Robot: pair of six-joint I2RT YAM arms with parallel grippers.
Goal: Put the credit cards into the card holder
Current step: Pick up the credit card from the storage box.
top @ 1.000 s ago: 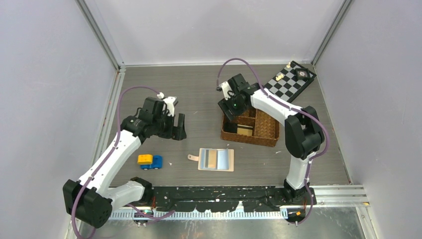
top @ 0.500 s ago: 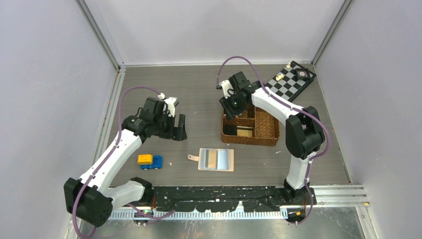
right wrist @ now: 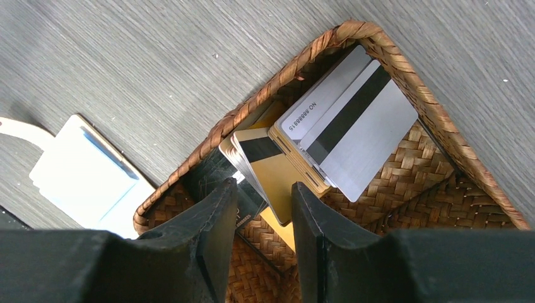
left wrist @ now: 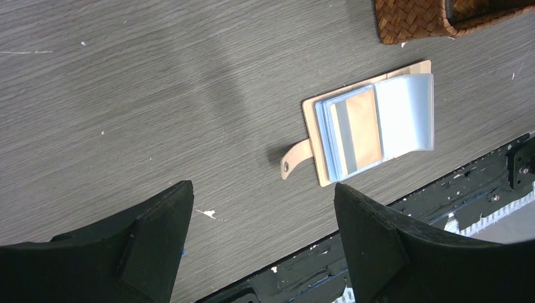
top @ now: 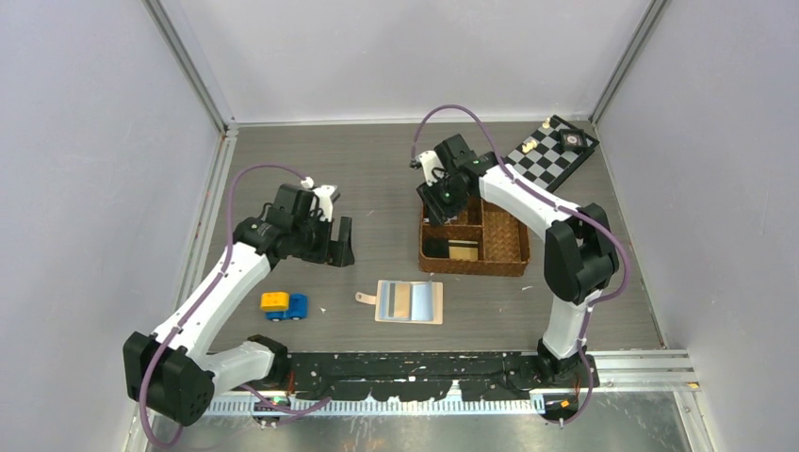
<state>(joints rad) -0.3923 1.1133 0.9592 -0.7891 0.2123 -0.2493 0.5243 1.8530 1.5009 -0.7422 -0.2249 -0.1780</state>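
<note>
The card holder [top: 410, 301] lies open on the table near the front edge, and a tan card [left wrist: 356, 129] shows in its pale pockets. It also appears in the left wrist view [left wrist: 369, 129] and the right wrist view [right wrist: 82, 170]. Several credit cards lean fanned in the left compartment of the woven basket [top: 471, 266]: silver-grey [right wrist: 359, 139], gold [right wrist: 277, 177], black [right wrist: 221, 173]. My right gripper [right wrist: 262, 189] reaches into that compartment, jaws half narrowed around the lower edges of the gold and black cards, with a gap still showing. My left gripper [top: 337, 243] hovers wide open and empty, left of the holder.
A blue toy truck with a yellow back stands at the front left. A chessboard [top: 551, 155] with small pieces sits at the back right. The basket rim [right wrist: 303, 57] closely surrounds the right fingers. A black rail [top: 415, 363] runs along the front edge.
The right jaws have narrowed around the cards in the basket, and that gripper has shifted slightly toward the far side. The left arm has hardly moved.
</note>
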